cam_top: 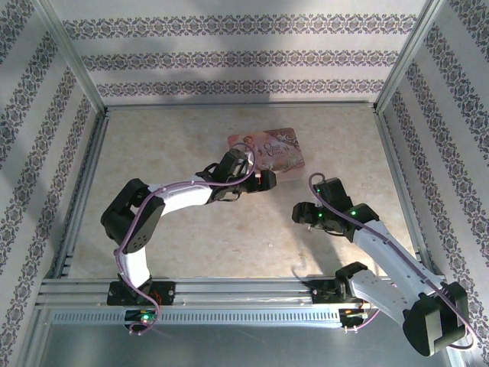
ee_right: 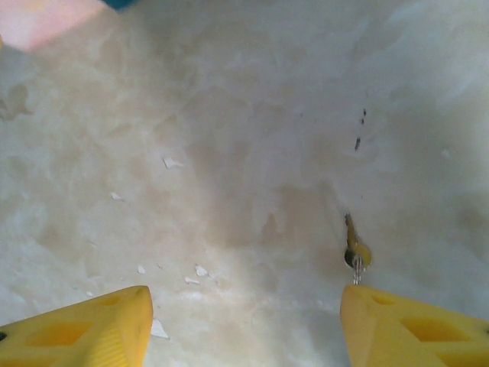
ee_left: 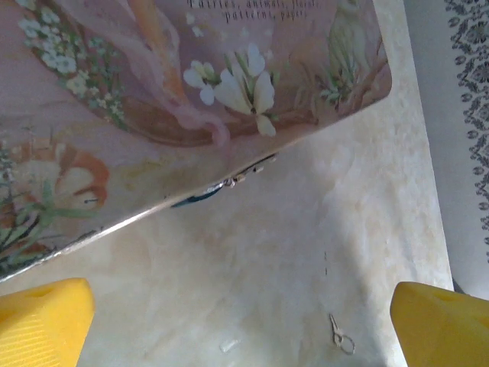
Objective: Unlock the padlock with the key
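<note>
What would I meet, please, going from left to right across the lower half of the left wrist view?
Yellow tool finger → padlock at the pink tin's edge → key on the table → other yellow tool finger.

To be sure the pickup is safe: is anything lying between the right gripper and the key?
Nothing visible does. The key lies on the bare table just ahead of the right gripper, close to one of its fingertips. Small white crumbs lie off to the other side, not in the way.
</note>
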{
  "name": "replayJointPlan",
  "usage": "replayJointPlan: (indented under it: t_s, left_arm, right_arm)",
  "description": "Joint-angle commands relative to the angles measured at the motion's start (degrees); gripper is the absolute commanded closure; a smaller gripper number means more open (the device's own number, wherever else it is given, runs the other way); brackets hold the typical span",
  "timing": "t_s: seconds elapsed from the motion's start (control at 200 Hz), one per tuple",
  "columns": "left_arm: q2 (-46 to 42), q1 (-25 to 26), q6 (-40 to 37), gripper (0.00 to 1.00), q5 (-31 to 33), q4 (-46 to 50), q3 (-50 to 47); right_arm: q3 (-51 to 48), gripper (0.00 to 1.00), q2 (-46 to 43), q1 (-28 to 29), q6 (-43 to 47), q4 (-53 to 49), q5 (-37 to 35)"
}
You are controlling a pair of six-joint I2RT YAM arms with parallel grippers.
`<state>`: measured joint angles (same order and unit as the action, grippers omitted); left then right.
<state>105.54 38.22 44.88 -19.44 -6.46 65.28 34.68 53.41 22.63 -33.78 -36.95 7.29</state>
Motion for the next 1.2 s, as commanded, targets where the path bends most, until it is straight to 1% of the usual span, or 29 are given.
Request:
replayJointPlan:
  t_s: [0.0,0.22,0.355,0.52,0.6,0.645,0.79,0.855,1.039,1.194]
  left_arm:
    - [1.58,-2.94,-2.73,0.01,0.13,1.12,3.43]
    - [5.14,-7.28,-4.63,0.01,-1.0,3.67,9.23]
    - [3.27,-7.86,-4.8,0.01,-1.0,3.58,7.58]
    - [-6.39,-7.89,-5.13,0.0,0.85,2.89,-2.24]
    - [-12.49,-7.89,-5.71,0.0,2.72,4.39,-7.75]
    - [-15.93,-7.88,-6.15,0.01,3.7,5.68,-10.56]
    - [-26.39,-7.83,-6.43,0.01,7.05,9.04,-18.82]
    - [-30.79,-7.82,-6.06,0.01,8.34,10.24,-21.97]
    - [-39.96,-7.89,-5.93,0.01,12.78,13.95,-27.2]
    - [-43.14,-7.89,-6.23,0.01,14.85,15.42,-27.79]
  right_arm:
    - [-2.2,0.34,-0.57,1.24,-3.72,-3.73,-3.08]
    - [-4.83,0.37,0.98,1.8,-7.09,-4.1,-6.87]
    - [-4.71,0.38,3.78,1.8,-6.91,-2.86,-7.06]
    - [-3.67,0.43,7.96,1.25,-6.5,-1.0,-6.67]
    - [-2.74,0.46,10.11,0.07,-5.68,-1.28,-6.52]
    - [-2.39,0.5,11.28,-0.91,-5.04,-1.11,-5.54]
    - [-1.25,0.57,14.1,-4.08,-3.05,-0.84,-3.44]
    - [-0.61,0.59,14.9,-4.78,-2.24,-0.84,-3.25]
    - [1.33,0.63,16.78,-5.22,-0.95,-0.93,-3.06]
    - [2.36,0.67,18.56,-5.38,-0.32,-1.11,-3.07]
